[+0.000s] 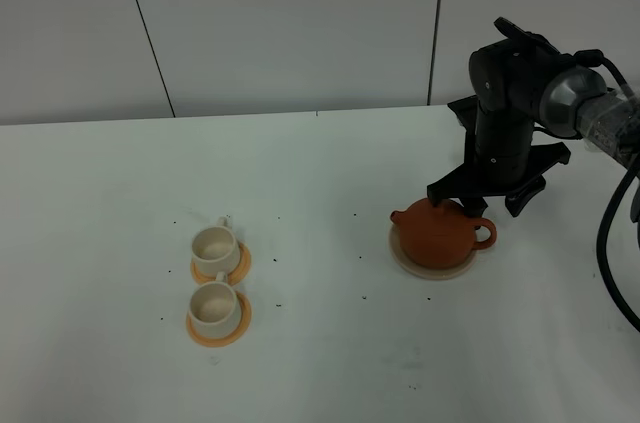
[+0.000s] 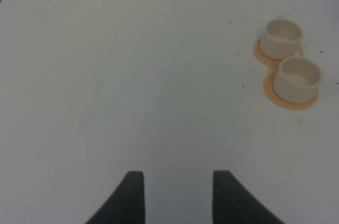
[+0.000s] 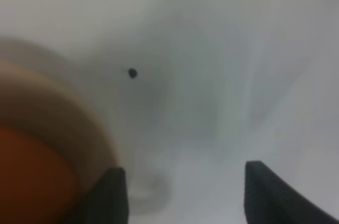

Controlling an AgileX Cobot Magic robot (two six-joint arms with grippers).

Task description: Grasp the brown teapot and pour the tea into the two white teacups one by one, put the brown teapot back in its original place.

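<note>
The brown teapot (image 1: 438,232) sits on the beige coaster (image 1: 420,268) at the table's right, spout pointing left and loop handle (image 1: 485,235) pointing right. My right gripper (image 1: 495,208) hangs open just behind and above the handle, empty. In the right wrist view the right gripper (image 3: 185,195) is open over bare table, with the blurred teapot (image 3: 26,181) and coaster rim (image 3: 74,123) beside one finger. The two white teacups (image 1: 214,246) (image 1: 212,305) stand on orange saucers at the left. My left gripper (image 2: 177,197) is open and empty, with the cups (image 2: 283,36) (image 2: 299,75) well away from it.
Small dark specks (image 1: 361,257) are scattered on the white table (image 1: 320,173). A white panelled wall (image 1: 300,23) runs behind the table's far edge. The right arm's cable (image 1: 610,233) hangs at the far right.
</note>
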